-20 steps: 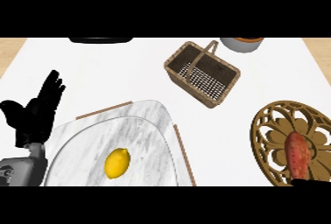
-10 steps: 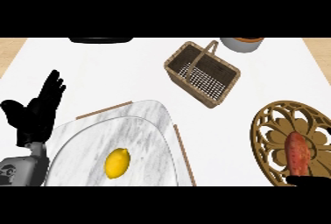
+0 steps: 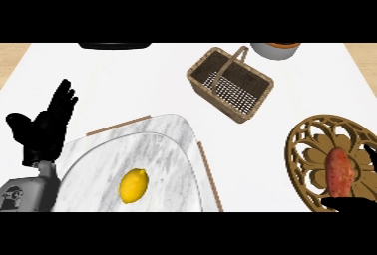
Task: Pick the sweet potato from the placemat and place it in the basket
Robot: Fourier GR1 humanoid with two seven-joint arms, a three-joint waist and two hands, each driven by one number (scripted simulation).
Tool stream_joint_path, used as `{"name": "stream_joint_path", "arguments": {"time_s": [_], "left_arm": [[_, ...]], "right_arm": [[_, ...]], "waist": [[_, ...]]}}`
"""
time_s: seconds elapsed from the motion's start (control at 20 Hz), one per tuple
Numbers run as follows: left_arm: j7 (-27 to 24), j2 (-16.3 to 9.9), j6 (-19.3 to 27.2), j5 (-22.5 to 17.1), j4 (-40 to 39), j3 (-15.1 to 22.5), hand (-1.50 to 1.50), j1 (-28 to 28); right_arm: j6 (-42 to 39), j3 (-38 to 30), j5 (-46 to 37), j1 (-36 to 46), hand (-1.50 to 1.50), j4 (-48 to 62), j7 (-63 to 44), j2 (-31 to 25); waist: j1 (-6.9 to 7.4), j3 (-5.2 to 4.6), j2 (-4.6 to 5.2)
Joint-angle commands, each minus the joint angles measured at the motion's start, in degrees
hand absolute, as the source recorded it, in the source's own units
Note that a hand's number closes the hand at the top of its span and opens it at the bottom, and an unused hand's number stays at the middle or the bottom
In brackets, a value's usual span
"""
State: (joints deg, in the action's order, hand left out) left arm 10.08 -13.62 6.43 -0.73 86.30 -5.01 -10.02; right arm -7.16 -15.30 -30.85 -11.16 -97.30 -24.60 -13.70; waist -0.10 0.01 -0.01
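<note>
— Anything different now?
— The left hand, slightly further right, and the right hand (image 3: 355, 204) at five o'clock: more of it shows, creeping up toward the sweet potato (image 3: 338, 171).
— Touching it?
— Cannot tell.

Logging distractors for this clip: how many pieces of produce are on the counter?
2. A lemon lies on the marble tray at lower left; a sweet potato lies on the round wooden placemat at right. The basket looks empty.

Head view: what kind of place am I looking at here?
Probably a kitchen counter: a white top holding a wicker basket, a lemon on a marble board, and a sweet potato on a placemat.
</note>
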Motion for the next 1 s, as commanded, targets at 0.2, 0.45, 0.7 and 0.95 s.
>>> {"name": "stream_joint_path", "arguments": {"time_s": [0.2,0.45,0.7,0.95], "left_arm": [[1.1,0.9,-2.0,0.8,4.5,-0.7,0.00,3.3],[-4.9,0.7,-2.1,1.2,-3.2,-2.5,0.00,1.4],[-1.0,1.7,0.1,2.7,-2.7,-1.3,0.00,-2.6],[-1.3,-0.2,-3.1,0.5,-2.2,-2.5,0.00,-1.7]], "right_arm": [[-0.3,0.5,-2.4,1.4,-1.50,1.8,-0.1,1.8],[-2.3,2.4,-2.2,2.5,1.50,7.7,4.3,1.2],[-6.2,4.2,-2.2,2.7,1.50,6.9,5.5,-0.5],[-3.3,4.6,-3.2,4.5,1.50,10.8,7.8,1.5]], "waist": [[0.09,-0.01,-0.04],[0.05,-0.02,0.05],[-0.11,-0.01,0.04],[0.39,0.01,0.06]]}}
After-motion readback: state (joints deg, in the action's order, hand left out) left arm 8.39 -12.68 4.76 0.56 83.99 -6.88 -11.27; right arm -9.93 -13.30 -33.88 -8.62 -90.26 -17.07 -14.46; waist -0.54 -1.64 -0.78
